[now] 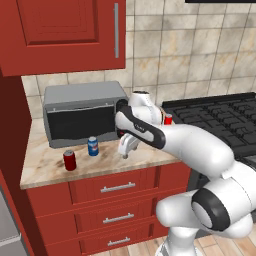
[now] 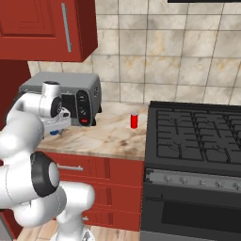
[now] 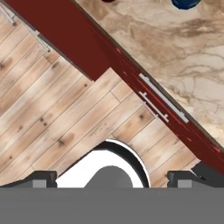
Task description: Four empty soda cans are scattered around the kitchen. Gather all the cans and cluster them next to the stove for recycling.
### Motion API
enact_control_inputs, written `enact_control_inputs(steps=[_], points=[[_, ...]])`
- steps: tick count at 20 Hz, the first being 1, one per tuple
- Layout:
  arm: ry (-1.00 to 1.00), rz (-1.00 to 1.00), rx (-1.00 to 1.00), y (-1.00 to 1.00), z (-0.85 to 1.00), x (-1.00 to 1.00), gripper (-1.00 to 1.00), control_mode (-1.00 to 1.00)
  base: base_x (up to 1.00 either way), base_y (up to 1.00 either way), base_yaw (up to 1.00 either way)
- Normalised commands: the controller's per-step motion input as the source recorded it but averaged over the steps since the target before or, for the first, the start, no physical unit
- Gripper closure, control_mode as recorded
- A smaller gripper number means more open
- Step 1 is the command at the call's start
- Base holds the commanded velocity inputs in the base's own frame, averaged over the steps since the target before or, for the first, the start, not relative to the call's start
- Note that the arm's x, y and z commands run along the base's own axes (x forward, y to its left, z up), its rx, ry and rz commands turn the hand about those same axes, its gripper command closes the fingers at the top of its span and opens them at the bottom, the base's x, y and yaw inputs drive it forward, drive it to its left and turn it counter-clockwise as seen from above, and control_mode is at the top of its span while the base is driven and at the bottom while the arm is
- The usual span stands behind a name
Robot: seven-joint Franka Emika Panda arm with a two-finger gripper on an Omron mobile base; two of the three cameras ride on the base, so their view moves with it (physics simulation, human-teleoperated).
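On the beige marble counter [image 1: 107, 165], a blue soda can [image 1: 93, 146] stands in front of the toaster oven, and a red can [image 1: 69, 160] stands to its left near the front edge. Another red can [image 2: 134, 121] stands beside the left edge of the black stove [image 2: 197, 136]; my arm partly covers it [image 1: 168, 119] in the left base view. My gripper [image 1: 125, 150] hangs over the floor just in front of the counter, right of the blue can, pointing down. Its fingertips [image 3: 43, 179] stand wide apart, open, with nothing between them. The blue can [image 3: 186, 3] and a red can [image 3: 107, 1] peek in at the hand view's top edge.
A grey toaster oven [image 1: 82, 112] fills the back of the counter under a red wall cabinet [image 1: 65, 35]. Red drawers with metal handles [image 1: 118, 188] run below the counter edge. Wood plank floor [image 3: 52, 109] lies beneath.
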Motion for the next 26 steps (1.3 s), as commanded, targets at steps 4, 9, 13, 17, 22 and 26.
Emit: enact_control_inputs(steps=[4, 9, 13, 17, 22, 26], points=[[0.0, 0.01, 0.0, 0.33, 0.01, 0.0, -1.0, -1.0, 0.0, 0.0, 0.0], [0.0, 0.0, -0.02, 0.36, 0.0, 0.0, -1.0, -1.0, 0.0, 0.0, 0.0], [-0.03, -0.02, -0.06, 0.39, 0.0, 0.06, -1.0, -1.0, 0.0, 0.0, 0.0], [0.0, -0.06, -0.05, 0.33, 0.04, 0.13, -1.0, -1.0, 0.0, 0.0, 0.0], [0.0, -0.07, -0.06, 0.31, 0.01, 0.12, -1.0, -1.0, 0.0, 0.0, 0.0], [0.0, -0.05, -0.04, 0.3, 0.0, 0.09, -1.0, -1.0, 0.0, 0.0, 0.0]])
